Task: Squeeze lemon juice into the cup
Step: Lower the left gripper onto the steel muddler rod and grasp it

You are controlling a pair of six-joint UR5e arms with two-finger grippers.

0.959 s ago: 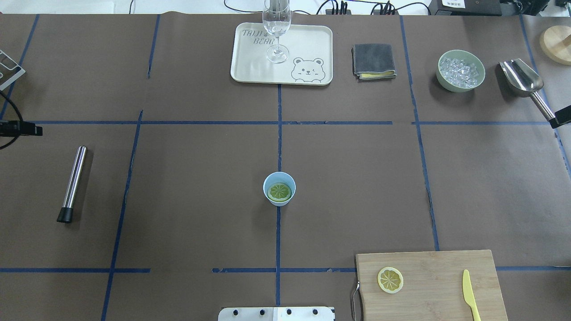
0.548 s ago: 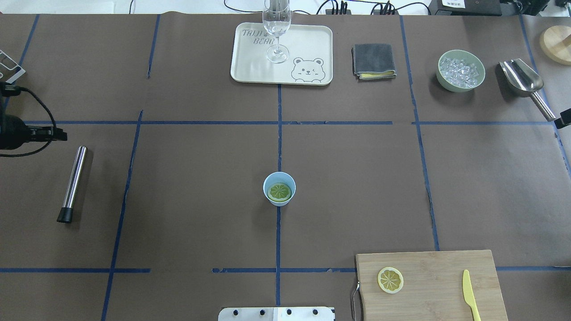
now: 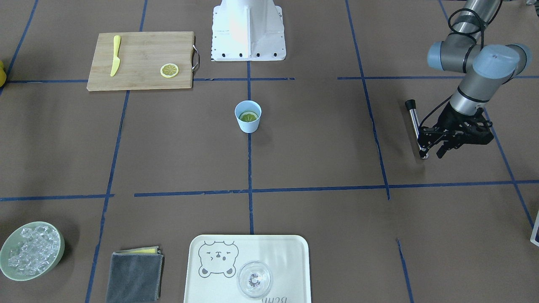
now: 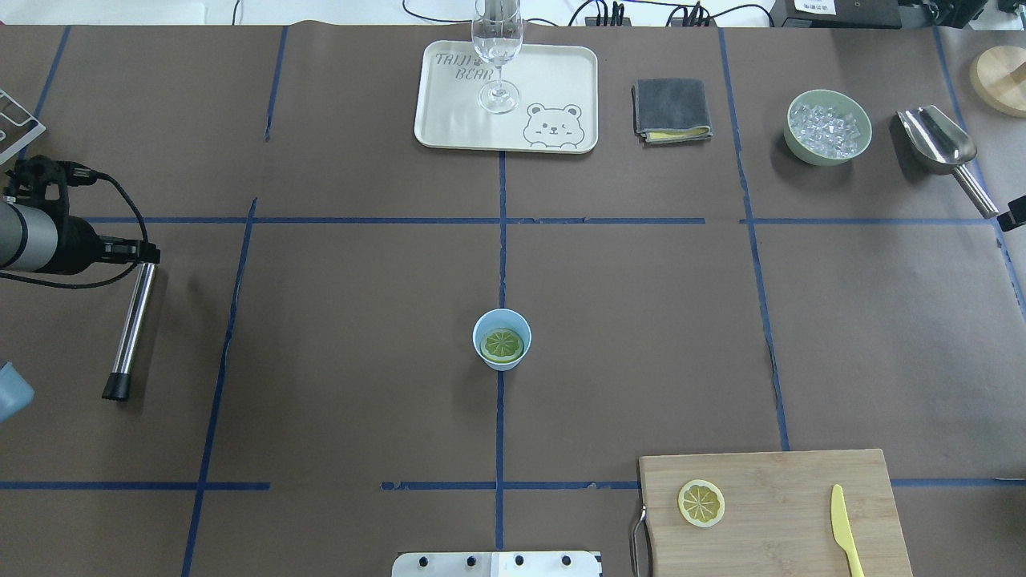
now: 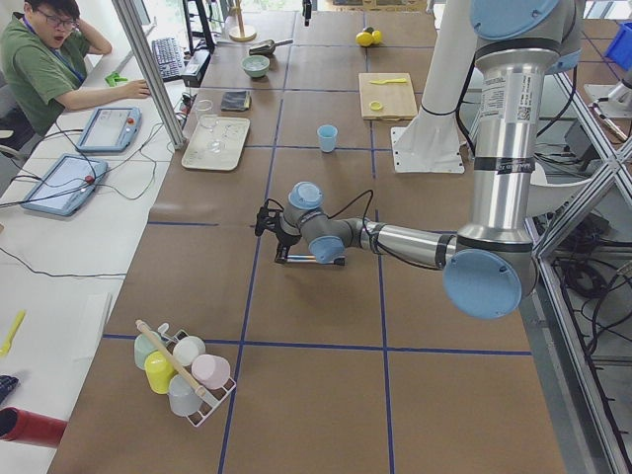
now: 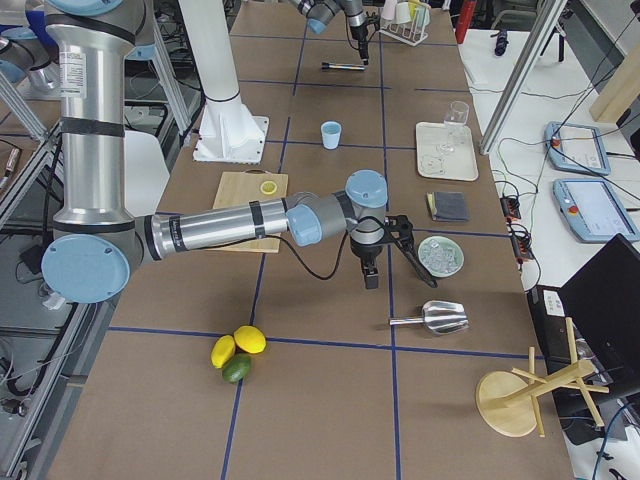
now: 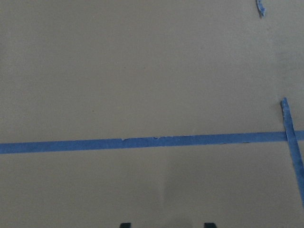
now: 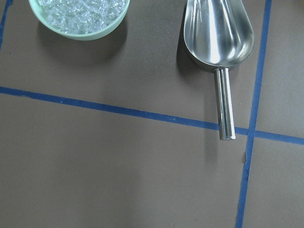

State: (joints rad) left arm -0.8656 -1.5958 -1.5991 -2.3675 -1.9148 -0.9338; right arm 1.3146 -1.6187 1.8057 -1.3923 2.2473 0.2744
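The light blue cup [image 4: 502,339] stands at the table's middle and shows in the front view [image 3: 248,117]. One lime slice [image 4: 502,344] lies inside it. A lemon slice [image 4: 701,503] lies on the wooden cutting board [image 4: 801,481]. My left gripper [image 3: 431,150] is open and empty, far from the cup, over the far end of a steel rod [image 4: 132,328]. Its fingertips [image 7: 124,224] show apart in the left wrist view. My right gripper [image 4: 1016,210] shows as a sliver at the right edge, by the scoop handle. It is open.
A yellow plastic knife [image 4: 843,529] lies on the board. At the back are a tray [image 4: 553,80] with a clear glass [image 4: 497,48], a folded grey cloth [image 4: 672,110], a pale green bowl of ice [image 4: 828,127] and a steel scoop [image 4: 938,140].
My left arm has come in from the left edge, moving right until its gripper is over the rod's far end. The cup and both slices have not moved.
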